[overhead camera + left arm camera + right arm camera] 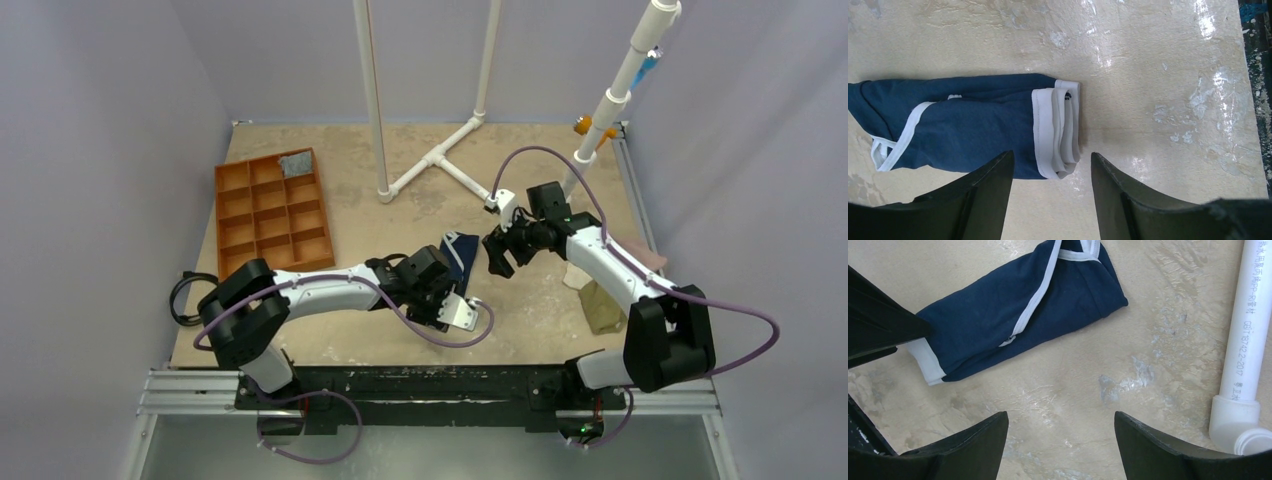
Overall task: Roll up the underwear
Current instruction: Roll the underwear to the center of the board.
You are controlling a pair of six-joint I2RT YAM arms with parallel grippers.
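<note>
The navy underwear with white trim lies folded into a narrow strip at the middle of the table. In the left wrist view the underwear shows its white waistband end just beyond my fingertips. My left gripper is open, its jaws standing either side of that end without touching it. My right gripper is open over bare table beside the underwear, with nothing between its fingers. In the top view the left gripper and the right gripper flank the strip.
A brown compartment tray sits at the back left with a grey cloth in one cell. A white PVC pipe frame stands behind, and a pipe lies close to my right gripper. An olive garment and pink cloth lie right.
</note>
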